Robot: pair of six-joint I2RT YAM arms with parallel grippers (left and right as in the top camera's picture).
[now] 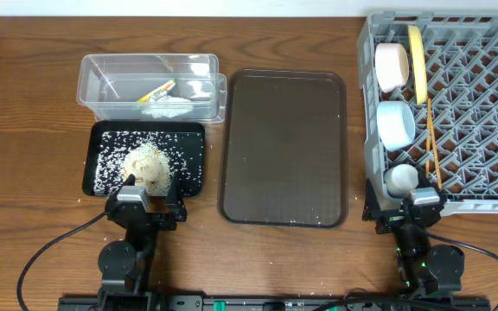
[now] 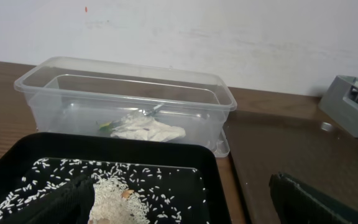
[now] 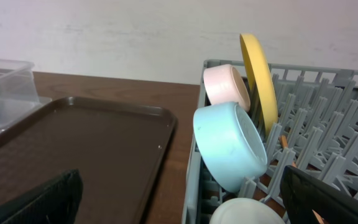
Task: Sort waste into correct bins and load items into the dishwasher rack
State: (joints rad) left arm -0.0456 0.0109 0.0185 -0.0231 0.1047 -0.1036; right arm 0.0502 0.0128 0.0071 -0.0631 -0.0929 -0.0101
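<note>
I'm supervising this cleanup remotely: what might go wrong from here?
The left gripper hangs open over the near edge of the shallow black rectangular tray; dragging through the white rice heap could scatter grains.
The right gripper sits close to the small white cup at the near wall of the grey plastic rack; a bump might topple it or the tilted light blue bowl.

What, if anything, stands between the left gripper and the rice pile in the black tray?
Nothing visible. The left gripper hangs open at the black tray's near edge, with the rice pile directly ahead; only loose grains lie around it.
</note>
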